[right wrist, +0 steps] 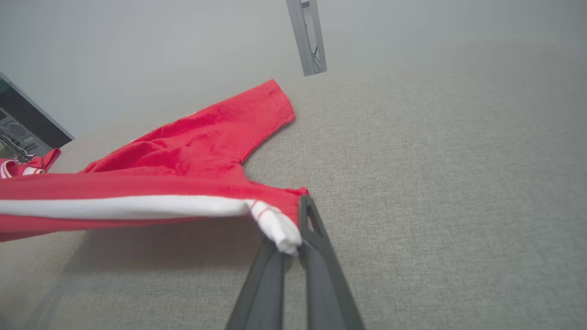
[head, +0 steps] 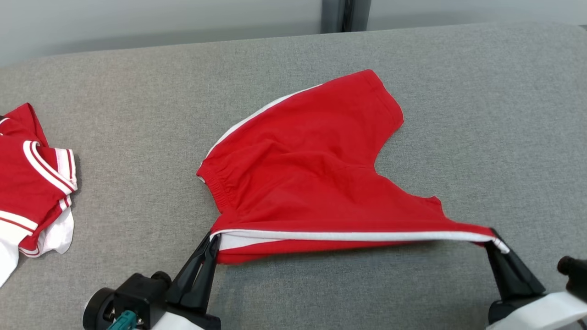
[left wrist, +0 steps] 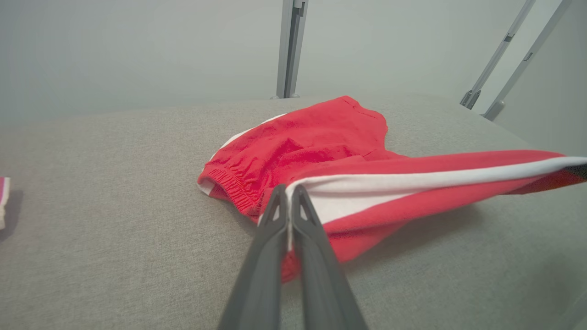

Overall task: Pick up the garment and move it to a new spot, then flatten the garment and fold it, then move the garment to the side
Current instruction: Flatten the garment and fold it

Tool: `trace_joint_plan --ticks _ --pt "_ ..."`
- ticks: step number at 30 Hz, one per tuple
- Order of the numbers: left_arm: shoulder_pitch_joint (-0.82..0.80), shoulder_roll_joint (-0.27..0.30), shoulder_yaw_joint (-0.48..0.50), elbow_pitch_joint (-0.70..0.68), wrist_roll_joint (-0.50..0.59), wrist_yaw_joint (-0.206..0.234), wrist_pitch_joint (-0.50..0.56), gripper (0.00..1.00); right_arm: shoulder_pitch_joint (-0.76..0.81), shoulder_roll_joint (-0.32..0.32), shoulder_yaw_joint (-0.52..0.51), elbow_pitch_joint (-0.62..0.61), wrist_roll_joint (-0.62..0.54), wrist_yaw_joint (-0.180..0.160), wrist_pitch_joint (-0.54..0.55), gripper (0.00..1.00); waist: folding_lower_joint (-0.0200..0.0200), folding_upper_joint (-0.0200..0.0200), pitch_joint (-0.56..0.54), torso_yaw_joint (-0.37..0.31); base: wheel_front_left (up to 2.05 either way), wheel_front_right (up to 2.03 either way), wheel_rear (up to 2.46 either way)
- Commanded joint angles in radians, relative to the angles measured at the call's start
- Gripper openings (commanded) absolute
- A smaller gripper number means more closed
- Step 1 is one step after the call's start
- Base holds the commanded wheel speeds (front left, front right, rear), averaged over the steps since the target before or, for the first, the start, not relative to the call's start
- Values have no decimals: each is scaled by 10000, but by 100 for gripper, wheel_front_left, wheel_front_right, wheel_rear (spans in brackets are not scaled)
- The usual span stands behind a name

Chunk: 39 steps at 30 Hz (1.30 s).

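The garment (head: 302,169), soft red jersey shorts with a gathered elastic waistband and a white side stripe, lies mid-way across the grey woven surface (head: 481,114), its near edge lifted taut. The left fingers (head: 212,243) pinch tight on its seven o'clock corner, and the right fingers (head: 494,240) on its four o'clock corner. A crumpled red-and-white cloth (head: 32,183) sits at nine o'clock.

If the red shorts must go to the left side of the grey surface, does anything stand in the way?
Yes. A pile of red-and-white clothes lies at the left edge. Between it and the red shorts the grey surface is bare, so only that far-left spot is taken.
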Motion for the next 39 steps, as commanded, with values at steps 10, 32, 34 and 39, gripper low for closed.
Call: trace_joint_plan --ticks 10,32,34,39 --pt "-1975 -64 88 429 -170 -436 -98 0 -3070 -1372 83 834 246 -60 -388 0 0 0 1283 388 0 0 0" --pt "-6539 -1356 -527 4194 -387 -1537 -1204 0 -11365 -3517 4919 7238 1309 -42 -1564 0 0 0 3553 2009 0 0 0" --pt "-6683 -1418 -594 4456 -403 -1572 -1234 0 -11672 -3495 5294 7747 1458 -42 -1776 0 0 0 3596 2031 0 0 0" --pt "-6698 -1469 -596 4827 -523 -1516 -1376 100 -11950 -3410 5801 8598 1840 -42 -2601 100 0 0 3560 1934 0 0 0"
